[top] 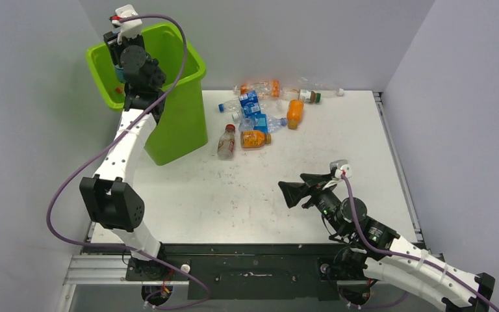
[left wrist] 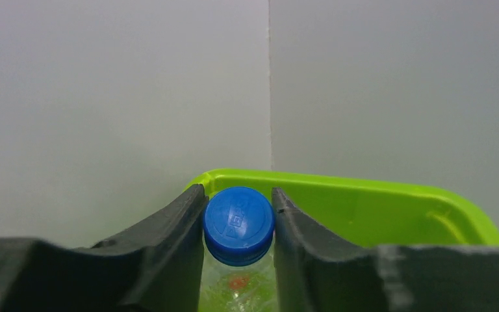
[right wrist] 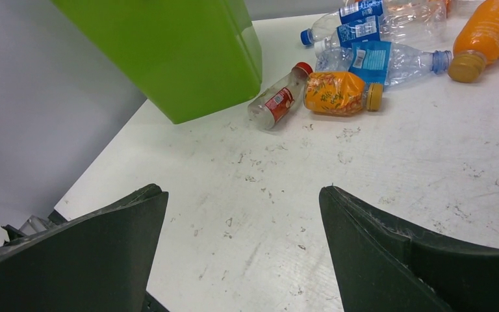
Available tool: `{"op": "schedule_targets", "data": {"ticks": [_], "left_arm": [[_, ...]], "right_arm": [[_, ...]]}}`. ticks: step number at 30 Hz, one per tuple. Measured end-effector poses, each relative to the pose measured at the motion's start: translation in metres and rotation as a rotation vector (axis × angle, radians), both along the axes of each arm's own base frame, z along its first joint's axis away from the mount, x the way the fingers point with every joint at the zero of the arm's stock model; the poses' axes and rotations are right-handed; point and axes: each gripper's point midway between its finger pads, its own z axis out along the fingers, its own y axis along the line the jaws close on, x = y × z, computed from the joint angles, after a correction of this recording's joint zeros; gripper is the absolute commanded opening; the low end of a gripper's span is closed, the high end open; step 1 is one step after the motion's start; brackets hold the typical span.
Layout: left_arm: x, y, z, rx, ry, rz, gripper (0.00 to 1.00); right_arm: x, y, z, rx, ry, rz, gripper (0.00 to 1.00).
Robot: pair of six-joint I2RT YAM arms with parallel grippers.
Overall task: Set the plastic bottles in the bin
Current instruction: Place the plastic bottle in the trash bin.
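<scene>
My left gripper (left wrist: pixel 238 191) is shut on a clear plastic bottle with a blue cap (left wrist: pixel 238 224), gripped at the neck. It holds the bottle over the opening of the lime-green bin (left wrist: pixel 377 208). From above, this gripper (top: pixel 121 70) sits above the bin (top: pixel 182 123) at the table's back left. Several more bottles lie in a loose pile (top: pixel 260 110) behind the table's middle, among them a red-capped one (top: pixel 227 142) and an orange-labelled one (top: pixel 255 138). My right gripper (top: pixel 292 192) hovers open and empty over bare table, its fingers (right wrist: pixel 377 240) pointing toward the pile (right wrist: pixel 338 93).
Grey walls close in behind and on both sides of the white table (top: pixel 234 195). The bin's side (right wrist: pixel 169 52) stands just left of the red-capped bottle (right wrist: pixel 278 97). A purple cable (top: pixel 182 58) loops from the left arm over the bin.
</scene>
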Motion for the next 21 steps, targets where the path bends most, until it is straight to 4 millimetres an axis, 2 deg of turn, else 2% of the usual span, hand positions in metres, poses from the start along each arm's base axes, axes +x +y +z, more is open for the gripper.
{"op": "schedule_targets", "data": {"ticks": [1, 4, 6, 8, 10, 13, 17, 19, 21], "left_arm": [[0.003, 0.003, -0.007, -0.014, 0.008, 0.007, 0.63], [0.012, 0.005, -0.024, -0.042, 0.045, 0.009, 0.99], [0.014, 0.001, -0.028, -0.06, 0.049, -0.008, 0.96], [0.013, -0.008, -0.018, -0.073, 0.03, -0.036, 0.96], [0.01, -0.025, 0.001, -0.073, 0.0, -0.081, 0.96], [-0.008, -0.069, 0.041, -0.069, -0.065, -0.212, 0.96], [-0.061, -0.149, 0.085, -0.044, -0.129, -0.511, 0.96], [-0.1, -0.192, 0.094, -0.022, -0.143, -0.719, 0.96], [-0.137, -0.223, 0.093, -0.008, -0.147, -0.9, 0.96]], "right_arm": [[0.0, 0.0, -0.001, -0.005, 0.0, -0.001, 0.9], [0.002, 0.001, -0.007, -0.031, 0.012, -0.005, 0.9], [0.003, 0.001, -0.014, -0.054, 0.025, -0.007, 0.9], [0.003, 0.002, -0.018, -0.068, 0.033, -0.007, 0.9], [0.003, 0.001, -0.019, -0.072, 0.037, -0.007, 0.9], [0.003, 0.001, -0.019, -0.071, 0.04, -0.013, 0.9], [0.006, -0.002, -0.018, -0.048, 0.051, -0.042, 0.9], [0.008, -0.005, -0.018, -0.039, 0.063, -0.066, 0.9], [0.011, -0.007, -0.022, -0.049, 0.084, -0.095, 0.9]]}}
